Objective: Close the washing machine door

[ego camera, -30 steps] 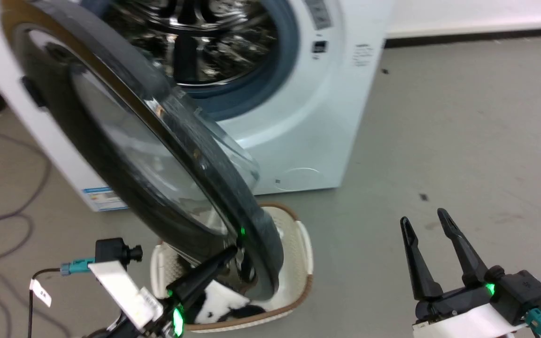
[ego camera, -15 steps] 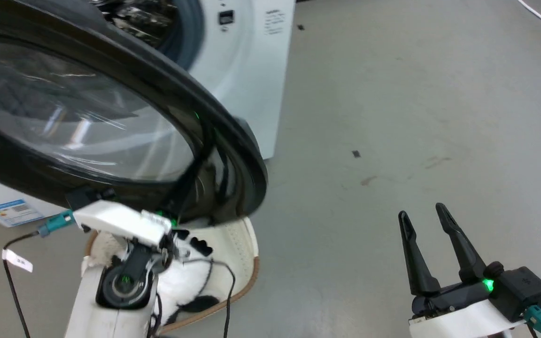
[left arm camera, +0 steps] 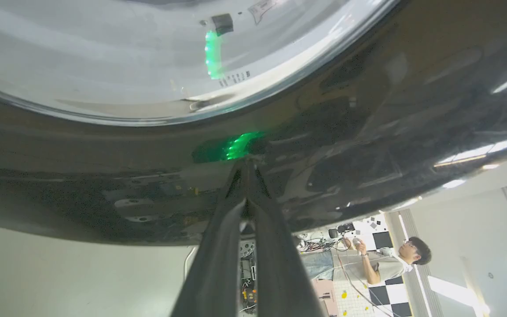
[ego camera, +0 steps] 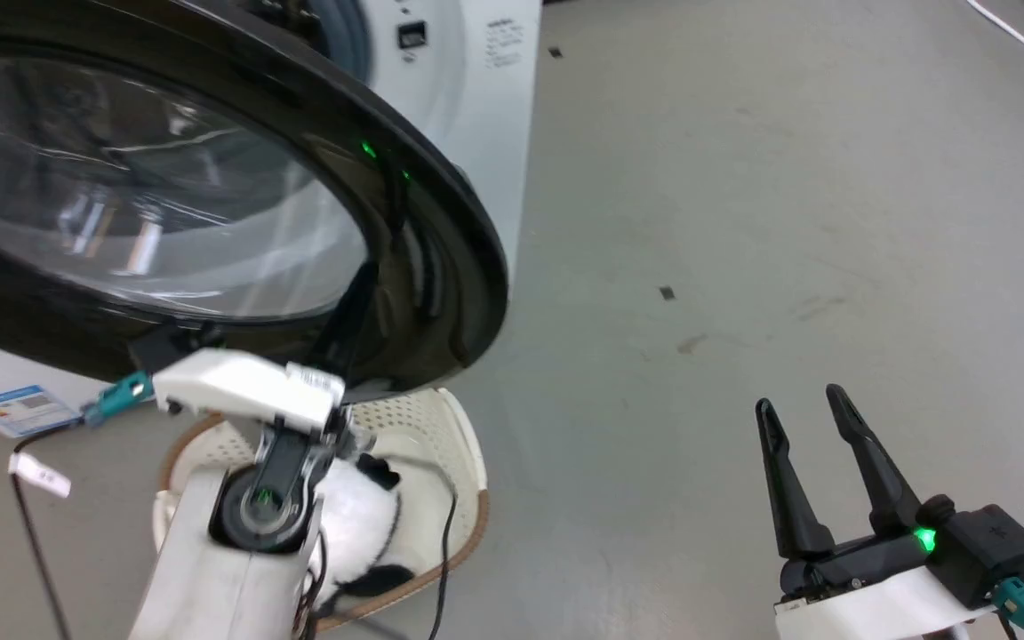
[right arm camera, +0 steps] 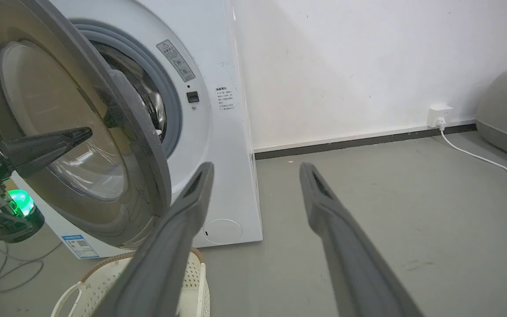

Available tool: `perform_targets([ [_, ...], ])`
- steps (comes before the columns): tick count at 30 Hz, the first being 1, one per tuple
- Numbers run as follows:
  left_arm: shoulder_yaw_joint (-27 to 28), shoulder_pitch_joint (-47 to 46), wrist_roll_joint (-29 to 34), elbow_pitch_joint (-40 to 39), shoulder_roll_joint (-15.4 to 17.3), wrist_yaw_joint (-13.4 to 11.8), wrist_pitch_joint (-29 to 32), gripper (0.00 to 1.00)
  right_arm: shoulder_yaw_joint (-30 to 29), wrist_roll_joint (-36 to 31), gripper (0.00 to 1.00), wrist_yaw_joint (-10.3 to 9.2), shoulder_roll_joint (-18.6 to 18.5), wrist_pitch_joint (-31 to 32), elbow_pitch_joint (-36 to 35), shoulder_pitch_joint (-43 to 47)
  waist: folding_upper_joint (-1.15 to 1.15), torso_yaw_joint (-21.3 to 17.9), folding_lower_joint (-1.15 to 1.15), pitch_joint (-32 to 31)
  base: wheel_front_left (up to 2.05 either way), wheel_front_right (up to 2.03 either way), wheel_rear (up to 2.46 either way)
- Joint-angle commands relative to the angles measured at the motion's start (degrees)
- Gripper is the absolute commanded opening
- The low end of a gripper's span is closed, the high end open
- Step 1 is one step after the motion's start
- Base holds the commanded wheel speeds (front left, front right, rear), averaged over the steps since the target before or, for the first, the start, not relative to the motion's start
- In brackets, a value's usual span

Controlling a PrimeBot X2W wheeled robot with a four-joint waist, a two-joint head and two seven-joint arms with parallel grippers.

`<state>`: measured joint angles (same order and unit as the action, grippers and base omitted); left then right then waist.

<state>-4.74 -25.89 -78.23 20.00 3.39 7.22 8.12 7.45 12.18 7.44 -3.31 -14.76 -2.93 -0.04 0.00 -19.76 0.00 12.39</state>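
Left wrist view: sets left gripper [left arm camera: 246, 166], fingers pressed together, tip-on against glossy ring of washing machine door [left arm camera: 368, 110], ajar before washing machine [right arm camera: 231, 132]. Holds right gripper [ego camera: 798, 402] spread, empty, well apart. Risks skidding off slick curved rim, leaving door unlatched.

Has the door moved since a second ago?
Yes. Judged against the washer front, the door has swung toward it and is still well open.
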Motion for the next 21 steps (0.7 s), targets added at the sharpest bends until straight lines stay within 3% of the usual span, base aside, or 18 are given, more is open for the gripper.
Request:
perform_targets([
  [1, -0.5, 1.9, 0.5, -0.8, 1.1, 0.3, -0.3, 0.0, -0.2, 0.0, 1.0, 0.05, 0.3, -0.2, -0.1, -0.3, 0.0, 1.4, 0.0, -1.2, 0.0, 0.0, 0.0],
  [7, -7.0, 9.5, 2.4, -7.1, 6.1, 0.3, 3.3, 0.0, -0.8, -0.2, 1.0, 0.05, 0.3, -0.2, 0.1, 0.4, 0.0, 5.7, 0.0, -4.2, 0.0, 0.0, 0.0],
  [12, -12.3, 15.2, 8.8, -13.2, 13.6, 0.3, 2.6, 0.0, -0.9, -0.2, 1.0, 0.05, -0.4, -0.2, 0.2, 0.9, 0.0, 9.3, 0.0, -6.2, 0.0, 0.0, 0.0],
  [17, -14.6, 18.9, 17.3, -15.4, 19.0, 0.3, -5.1, 0.0, -1.0, -0.1, 1.0, 0.05, -0.9, -0.2, 0.2, 1.6, 0.0, 12.6, 0.0, -7.8, 0.0, 0.0, 0.0],
  [21, -12.9, 20.6, 26.6, -15.0, 20.6, -0.7, -17.0, 0.0, -0.9, -0.1, 1.0, 0.05, -1.5, -0.2, 0.0, 2.3, 0.0, 15.1, 0.0, -9.0, 0.0, 0.0, 0.0],
])
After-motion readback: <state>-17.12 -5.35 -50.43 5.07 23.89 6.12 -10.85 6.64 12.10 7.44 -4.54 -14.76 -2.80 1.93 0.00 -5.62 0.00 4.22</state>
